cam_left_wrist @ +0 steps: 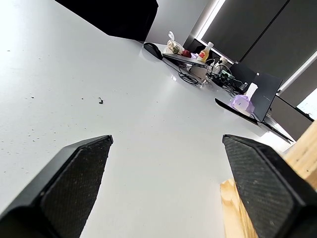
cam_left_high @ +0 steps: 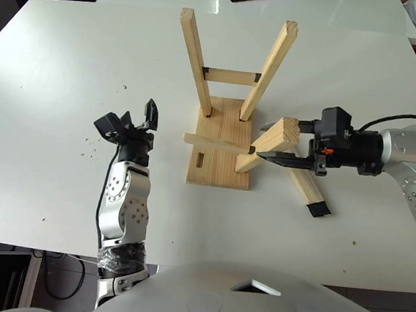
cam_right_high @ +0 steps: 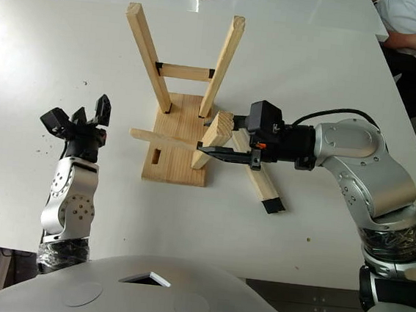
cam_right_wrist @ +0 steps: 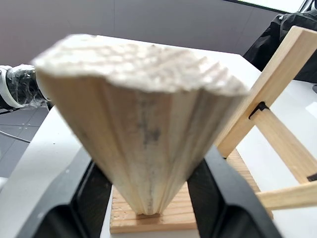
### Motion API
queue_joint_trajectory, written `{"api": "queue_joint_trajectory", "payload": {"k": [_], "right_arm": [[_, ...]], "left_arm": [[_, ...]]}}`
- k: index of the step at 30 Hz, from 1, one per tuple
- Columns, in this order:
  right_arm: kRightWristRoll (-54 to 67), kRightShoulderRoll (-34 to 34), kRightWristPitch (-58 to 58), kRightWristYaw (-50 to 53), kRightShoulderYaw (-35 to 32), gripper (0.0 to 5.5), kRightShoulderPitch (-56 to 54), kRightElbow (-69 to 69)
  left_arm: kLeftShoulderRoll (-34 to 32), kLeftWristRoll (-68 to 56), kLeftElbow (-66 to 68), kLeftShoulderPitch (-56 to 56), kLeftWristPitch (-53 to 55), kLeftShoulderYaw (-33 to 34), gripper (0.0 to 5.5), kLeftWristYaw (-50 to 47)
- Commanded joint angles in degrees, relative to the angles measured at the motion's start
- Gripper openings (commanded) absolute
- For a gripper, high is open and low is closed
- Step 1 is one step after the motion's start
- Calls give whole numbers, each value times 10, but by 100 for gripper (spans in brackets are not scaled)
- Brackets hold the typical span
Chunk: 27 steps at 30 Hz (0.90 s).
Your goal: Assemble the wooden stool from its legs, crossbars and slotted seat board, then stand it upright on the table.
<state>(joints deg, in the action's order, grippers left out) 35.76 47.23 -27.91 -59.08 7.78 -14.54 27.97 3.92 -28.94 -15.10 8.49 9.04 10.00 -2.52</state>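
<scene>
I've got a white table (cam_left_high: 53, 75) with the slotted seat board (cam_left_high: 218, 168) lying flat near its middle and a few dark specks (cam_left_high: 87, 148) scattered well to its left.

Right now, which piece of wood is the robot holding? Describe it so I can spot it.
On the white table a flat board lies in the middle. At its near right corner, the right claw grips a thick leg; like the two legs standing tall at the far end, it stands up from the board.
</scene>
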Motion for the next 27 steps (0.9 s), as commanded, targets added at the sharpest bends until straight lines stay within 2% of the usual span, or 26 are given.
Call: {"api": "queue_joint_trajectory", "payload": {"k": [1,15,20,23,24,27], "right_arm": [[-137,38,-28,32,89,206,42,-73],[-126,17,-26,6,157,206,-89,-141],[-120,19,-21,12,163,206,-105,-159],[-81,19,-34,21,135,206,-99,-139],[-64,18,-38,23,122,242,-97,-132],[-37,12,-58,31,84,279,-95,-116]], "left_arm": [[32,14,1,2,-5,-16,412,-15],[34,17,25,-21,-13,-31,412,-17],[31,15,32,-27,-19,-30,412,-18],[25,12,29,-22,-21,-24,412,-19],[22,11,28,-21,-21,-19,412,-20],[14,4,22,-15,-21,-4,412,-21]]}}
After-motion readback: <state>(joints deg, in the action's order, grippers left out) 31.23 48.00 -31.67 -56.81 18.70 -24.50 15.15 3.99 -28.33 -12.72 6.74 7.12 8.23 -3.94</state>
